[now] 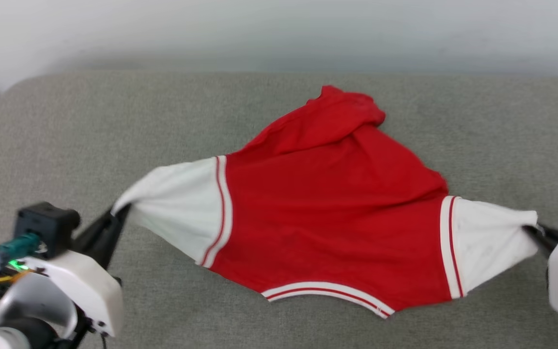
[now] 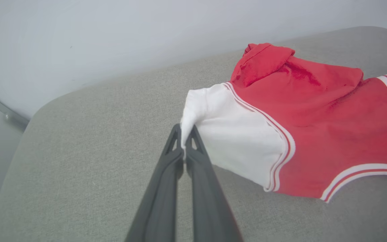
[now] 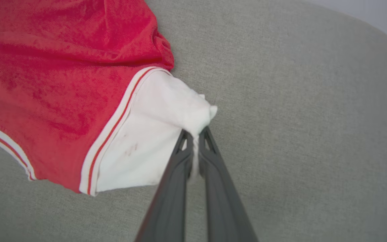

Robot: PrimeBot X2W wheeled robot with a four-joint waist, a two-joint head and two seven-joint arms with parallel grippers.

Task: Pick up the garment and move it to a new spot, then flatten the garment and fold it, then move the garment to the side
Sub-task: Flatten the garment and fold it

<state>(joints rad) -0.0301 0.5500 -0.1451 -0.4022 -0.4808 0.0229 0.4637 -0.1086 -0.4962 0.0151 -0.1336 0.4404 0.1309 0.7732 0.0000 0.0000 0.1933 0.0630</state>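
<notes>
Garment, a red jersey with white short sleeves, lies spread across the middle of a grey cushion, its body slack and creased against the fabric. Both sleeves are drawn outward toward the cushion's two ends. The left gripper, over the cushion's left front part, has its two dark fingers pressed together on the tip of the left sleeve; in the left wrist view the white cloth is pinched between the fingertips of that gripper and rises off the cushion in a small peak. The right gripper, toward the cushion's right end, is likewise clamped on the bunched tip of the right sleeve, and the right wrist view shows white cloth squeezed between its closed fingers. A few faint dark marks speckle that sleeve. Red-and-white striped trim runs along each sleeve seam, and a curved striped band edges the garment on the cushion's front side. Toward the cushion's back edge the red cloth gathers into a rumpled fold. A pale wall rises behind the cushion.
</notes>
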